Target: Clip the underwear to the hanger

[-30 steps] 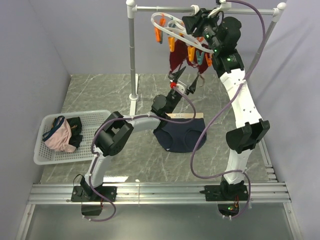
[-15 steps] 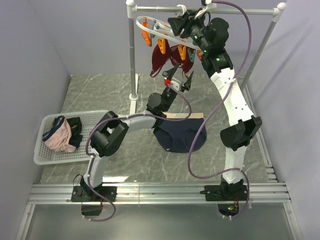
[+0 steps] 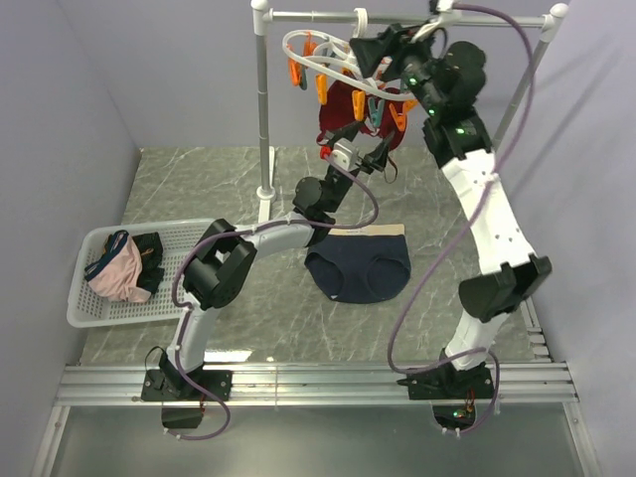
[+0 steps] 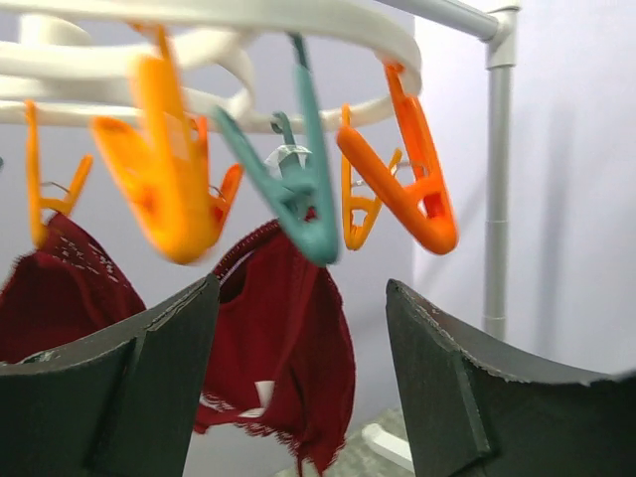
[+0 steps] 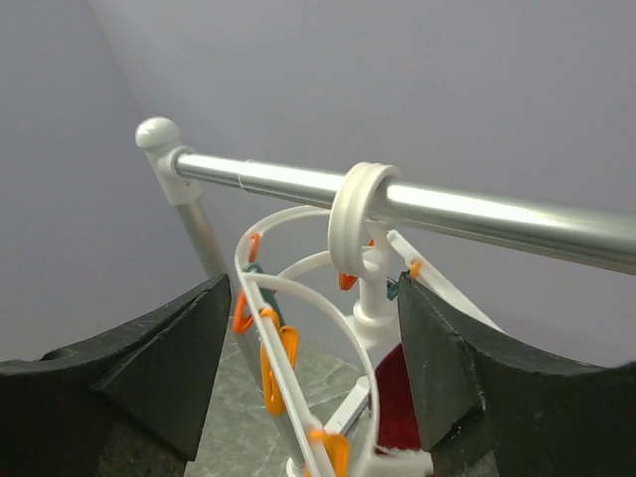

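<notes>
The navy underwear (image 3: 358,266) lies flat on the table, its beige waistband at the far edge, with no gripper on it. The white ring hanger (image 3: 316,55) hangs by its hook on the rail, with orange and teal clips (image 4: 298,189) and a maroon garment (image 3: 343,111) clipped to it. My left gripper (image 3: 356,149) is raised above the underwear, open and empty, just below the clips (image 4: 298,383). My right gripper (image 3: 383,45) is open at the rail, its fingers either side of the hanger's hook (image 5: 360,214) and ring (image 5: 298,358), touching neither that I can see.
The grey rail stand (image 3: 263,109) has its post and foot at the back of the table, with a slanted leg on the right (image 3: 522,89). A white basket (image 3: 79,298) at the left holds a pink garment (image 3: 117,276) and dark clothes.
The hanger swung left, then back to the right, and my right gripper followed it along the rail. My left gripper rose a little toward the clips.
</notes>
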